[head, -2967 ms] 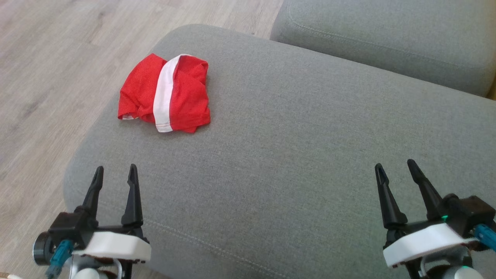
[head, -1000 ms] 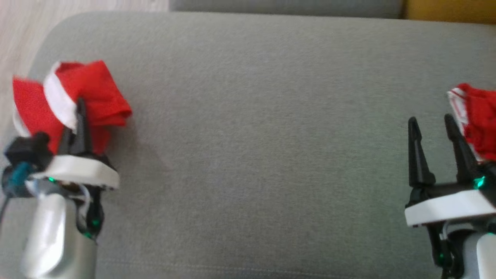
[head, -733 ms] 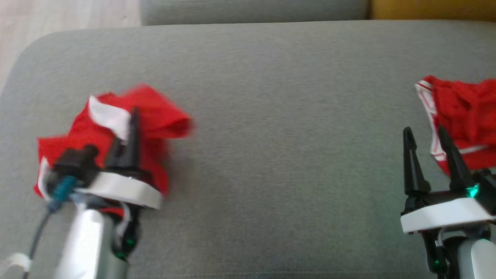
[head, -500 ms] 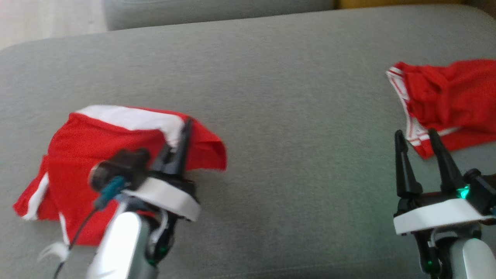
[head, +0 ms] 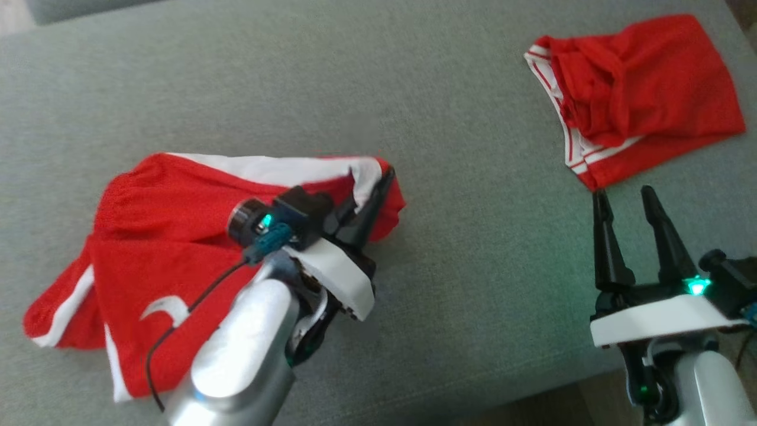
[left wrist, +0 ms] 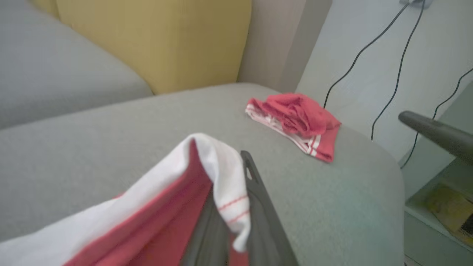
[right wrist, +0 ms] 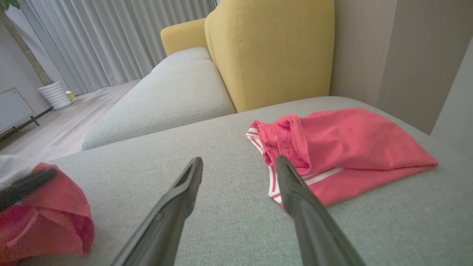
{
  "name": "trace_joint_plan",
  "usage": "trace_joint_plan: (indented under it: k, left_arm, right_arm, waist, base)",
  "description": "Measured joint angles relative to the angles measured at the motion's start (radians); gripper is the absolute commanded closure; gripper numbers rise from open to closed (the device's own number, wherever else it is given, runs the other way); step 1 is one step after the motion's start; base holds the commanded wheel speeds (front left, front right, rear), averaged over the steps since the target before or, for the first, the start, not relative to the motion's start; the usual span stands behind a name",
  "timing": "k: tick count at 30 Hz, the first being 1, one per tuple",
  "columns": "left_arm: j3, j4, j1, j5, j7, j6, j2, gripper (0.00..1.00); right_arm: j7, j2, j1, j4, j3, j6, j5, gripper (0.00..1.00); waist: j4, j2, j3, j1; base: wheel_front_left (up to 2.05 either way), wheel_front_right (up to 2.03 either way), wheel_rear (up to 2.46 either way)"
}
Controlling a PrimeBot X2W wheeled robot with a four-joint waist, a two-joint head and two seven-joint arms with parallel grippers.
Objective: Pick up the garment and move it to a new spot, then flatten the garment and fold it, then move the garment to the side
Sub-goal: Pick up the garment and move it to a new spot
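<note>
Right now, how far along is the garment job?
Done: left gripper is shut on the white-banded edge of the red shorts, that edge raised off the grey cushion. In hand: the move, with most of the shorts lying on the cushion. Left: flatten, fold, set aside. The right gripper is open and empty, near a second red garment.

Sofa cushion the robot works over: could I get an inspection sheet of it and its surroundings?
Surface: grey sofa cushion, bare between two garments.
Job's things: red shorts with white band, spread at left, one edge lifted.
Clutter: second red garment, crumpled, far right.
Grippers: left gripper shut on the shorts' white band; right gripper open, empty, just short of the second garment.
Cables: black cables down the wall; thin cable along left forearm.
Surroundings: yellow backrest, curtains, wooden floor.
</note>
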Motion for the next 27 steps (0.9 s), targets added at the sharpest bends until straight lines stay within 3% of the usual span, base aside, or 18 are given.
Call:
trace_joint_plan:
  k: [3,4,5,14,20,27]
  left_arm:
    - [-0.037,0.061,-0.008,-0.037,0.017,0.002,0.0,1.0]
    - [-0.045,0.081,-0.009,-0.046,0.025,0.004,0.0,0.55]
    - [-0.052,0.093,-0.009,-0.059,0.027,0.011,0.0,0.0]
    - [-0.101,0.086,-0.009,-0.073,-0.006,0.039,0.004,0.0]
    - [-0.055,0.01,0.049,-0.066,-0.072,0.103,0.028,0.0]
    - [0.096,-0.116,0.169,-0.072,-0.113,0.236,0.096,0.0]
  right_arm:
    - [-0.004,0.0,-0.02,0.015,0.007,0.0,0.012,0.0]
    - [-0.011,0.0,-0.026,0.02,0.009,0.0,0.014,0.0]
    - [-0.012,0.0,-0.032,0.026,0.009,0.0,0.014,0.0]
    - [-0.024,0.0,-0.036,0.052,0.013,0.0,-0.019,0.0]
    - [-0.024,0.0,-0.036,0.041,0.028,0.0,-0.044,0.0]
    - [-0.017,0.0,-0.032,0.026,0.036,0.0,-0.075,0.0]
  waist:
    - [-0.015,0.0,0.027,0.0]
    - [-0.018,0.0,0.034,0.0]
    - [-0.018,0.0,0.039,0.0]
    - [0.032,0.0,0.006,0.0]
    - [0.074,0.0,-0.034,0.0]
    - [0.149,0.0,-0.102,0.0]
  base:
    - [0.0,0.0,0.0]
    - [0.0,0.0,0.0]
    - [0.0,0.0,0.0]
    - [0.0,0.0,0.0]
    - [0.0,0.0,0.0]
    - [0.0,0.0,0.0]
